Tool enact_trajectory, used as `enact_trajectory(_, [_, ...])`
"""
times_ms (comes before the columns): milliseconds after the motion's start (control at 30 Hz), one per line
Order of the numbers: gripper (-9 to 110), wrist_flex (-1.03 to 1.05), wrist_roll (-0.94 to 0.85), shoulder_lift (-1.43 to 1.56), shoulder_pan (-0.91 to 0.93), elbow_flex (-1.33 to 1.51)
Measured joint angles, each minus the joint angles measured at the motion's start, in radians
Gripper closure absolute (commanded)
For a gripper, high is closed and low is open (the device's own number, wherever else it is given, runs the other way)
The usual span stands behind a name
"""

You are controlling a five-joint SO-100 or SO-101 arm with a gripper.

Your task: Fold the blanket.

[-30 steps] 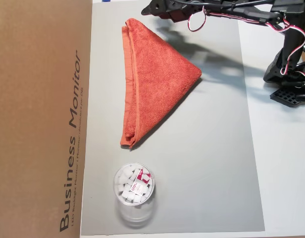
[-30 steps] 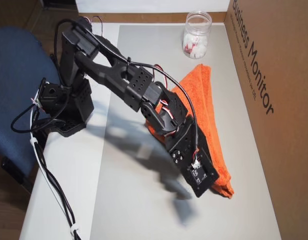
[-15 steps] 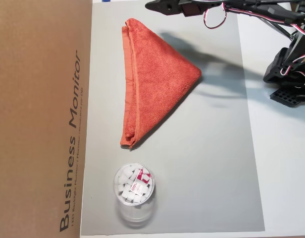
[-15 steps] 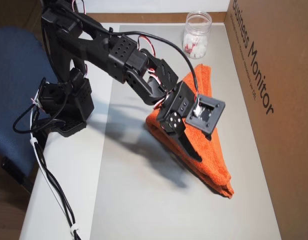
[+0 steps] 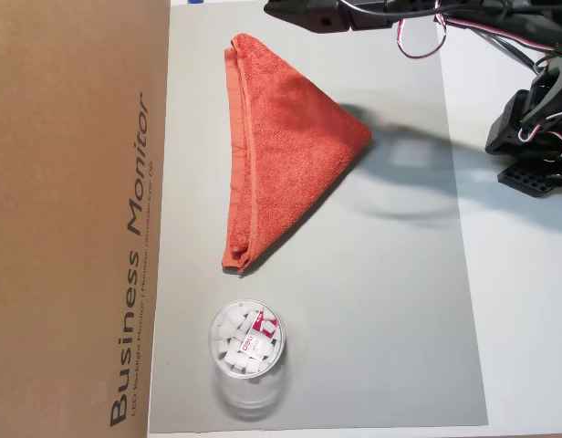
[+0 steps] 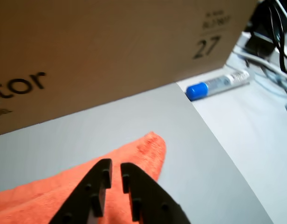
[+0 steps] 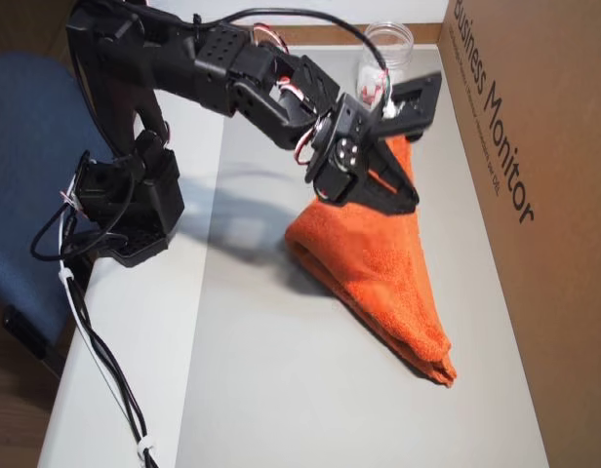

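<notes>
The blanket (image 5: 281, 151) lies folded into a triangle on the grey mat (image 5: 381, 310), its long hemmed edge running from 12 to 6 o'clock in an overhead view, just beside the cardboard box (image 5: 76, 219) that fills the 9 o'clock side, and its free corner pointing toward 3 o'clock. In another overhead view the same blanket (image 7: 379, 273) stretches from about 1 o'clock down to 5 o'clock, with the box (image 7: 535, 214) along the 3 o'clock side. A clear plastic cup (image 5: 247, 351) holding small white pieces stands on the mat at 6 o'clock of the blanket, apart from it; in the other overhead view the cup (image 7: 386, 49) shows at 12 o'clock, partly behind the arm. The arm (image 7: 213, 78) reaches in from its base at 9 o'clock, and the gripper (image 7: 403, 200) is raised above the upper part of the blanket. In the wrist view the gripper (image 6: 112, 169) comes up from 6 o'clock, its two black fingers (image 6: 134, 186) parted by only a narrow slit and holding nothing, with a rounded corner of the blanket (image 6: 148, 149) beneath them. Beyond the mat's edge at 2 o'clock in the wrist view lies a marker with a blue cap (image 6: 218, 84) on the white table (image 6: 255, 140)
</notes>
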Motion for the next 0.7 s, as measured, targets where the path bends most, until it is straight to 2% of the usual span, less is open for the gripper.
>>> enact_trajectory(367, [102, 0.0, -0.044, 0.235, -0.103, 0.209])
enact_trajectory(700, [102, 0.0, -0.044, 0.488, -0.115, 0.446])
